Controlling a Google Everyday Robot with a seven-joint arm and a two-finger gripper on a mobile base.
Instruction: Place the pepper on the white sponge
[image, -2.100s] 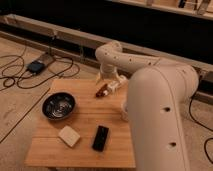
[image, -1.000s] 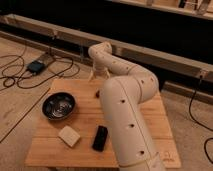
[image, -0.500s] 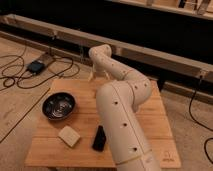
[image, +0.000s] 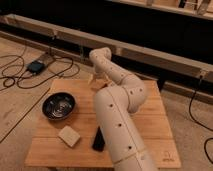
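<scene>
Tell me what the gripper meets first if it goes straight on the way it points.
Probably the small brown pepper. The gripper hangs above the table's far edge, pointing down, with the pepper visible between it and the wood; depth is unclear, so it might miss the edge.

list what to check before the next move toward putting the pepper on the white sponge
1. end effector placed low over the far side of the table: ok
2. end effector open, nothing seen in it: ok
3. pepper located: ok, it shows on the table just under the end effector
4. white sponge at front left, top bare: ok
5. black phone apart from white sponge: ok
6. metal bowl apart from white sponge: ok
</scene>
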